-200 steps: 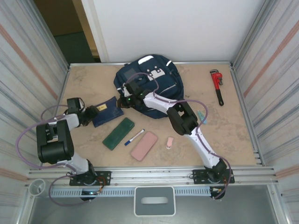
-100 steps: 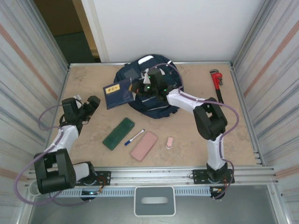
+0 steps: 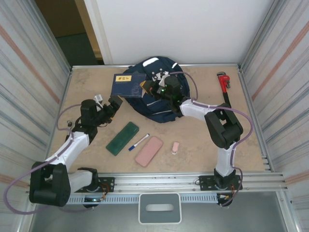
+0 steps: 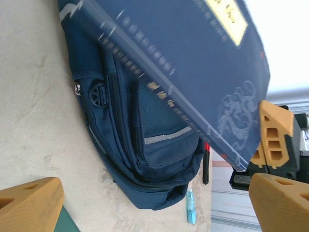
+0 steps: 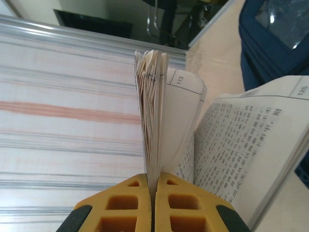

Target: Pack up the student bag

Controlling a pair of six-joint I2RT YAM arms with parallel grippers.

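The student bag (image 3: 161,96) lies at the back middle of the table, a navy backpack with a grey stripe on its front pocket (image 4: 159,145). A dark-blue book (image 3: 127,85) with a yellow label hangs tilted over the bag's left side. My right gripper (image 3: 144,87) is shut on a sheaf of the book's pages (image 5: 152,116), while other printed pages fan open to the right. My left gripper (image 3: 112,103) stands open just below-left of the book, holding nothing, its fingers (image 4: 29,203) wide apart in front of the bag.
On the table in front of the bag lie a green case (image 3: 122,137), a blue-capped pen (image 3: 139,141), a pink case (image 3: 149,151) and a small pink eraser (image 3: 175,147). A red wrench (image 3: 224,89) lies at the back right. A teal marker (image 4: 190,205) rests by the bag's right side.
The right gripper has carried the book from the table up and back to the bag's left side. The left gripper has let go of it, opened wide and moved right.
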